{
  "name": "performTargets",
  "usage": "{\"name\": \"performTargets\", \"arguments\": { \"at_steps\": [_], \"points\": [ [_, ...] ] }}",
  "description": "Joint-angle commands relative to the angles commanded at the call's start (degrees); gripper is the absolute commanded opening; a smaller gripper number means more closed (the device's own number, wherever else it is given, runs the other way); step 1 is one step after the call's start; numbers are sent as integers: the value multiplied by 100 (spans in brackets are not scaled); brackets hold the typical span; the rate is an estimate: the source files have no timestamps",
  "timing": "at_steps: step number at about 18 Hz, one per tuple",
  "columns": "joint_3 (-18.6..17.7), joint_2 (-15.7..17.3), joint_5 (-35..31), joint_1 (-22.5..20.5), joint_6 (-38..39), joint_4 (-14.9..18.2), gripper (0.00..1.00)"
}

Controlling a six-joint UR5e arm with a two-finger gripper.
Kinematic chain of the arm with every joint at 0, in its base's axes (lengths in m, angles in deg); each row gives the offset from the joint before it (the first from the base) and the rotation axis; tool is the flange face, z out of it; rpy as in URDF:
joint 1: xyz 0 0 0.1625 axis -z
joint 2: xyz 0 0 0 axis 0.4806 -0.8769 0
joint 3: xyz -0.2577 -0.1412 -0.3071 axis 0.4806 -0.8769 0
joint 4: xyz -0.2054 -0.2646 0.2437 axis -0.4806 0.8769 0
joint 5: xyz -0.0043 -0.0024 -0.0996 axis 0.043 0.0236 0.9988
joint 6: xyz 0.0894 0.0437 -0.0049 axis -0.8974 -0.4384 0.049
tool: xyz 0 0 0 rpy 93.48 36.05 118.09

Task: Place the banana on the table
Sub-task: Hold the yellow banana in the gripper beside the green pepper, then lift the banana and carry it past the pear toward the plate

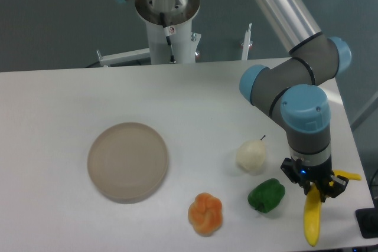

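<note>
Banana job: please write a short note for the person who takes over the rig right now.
Hand: closed on the upper end of the slender curved bright yellow plastic-looking banana.
Banana: hangs almost upright at the front right of the large flat white table, right of the green pepper. Whether its tip touches the table is unclear.
Done: banana brought over the table.
Left: lower if needed, open hand, withdraw.

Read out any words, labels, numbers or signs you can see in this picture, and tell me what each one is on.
No readable text anywhere.
Small red-and-white sticker on the white robot base column: too small and blurred to read.
The banana, pear, green pepper, orange fruit, plate and table carry no markings.
</note>
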Motion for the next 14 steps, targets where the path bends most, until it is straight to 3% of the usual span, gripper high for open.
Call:
{"name": "performTargets", "arguments": {
  "at_steps": [9,14],
  "points": [
    [-210,166,18,-70,0,9,32],
    [-684,649,0,-70,0,61,32]
  ]
}}
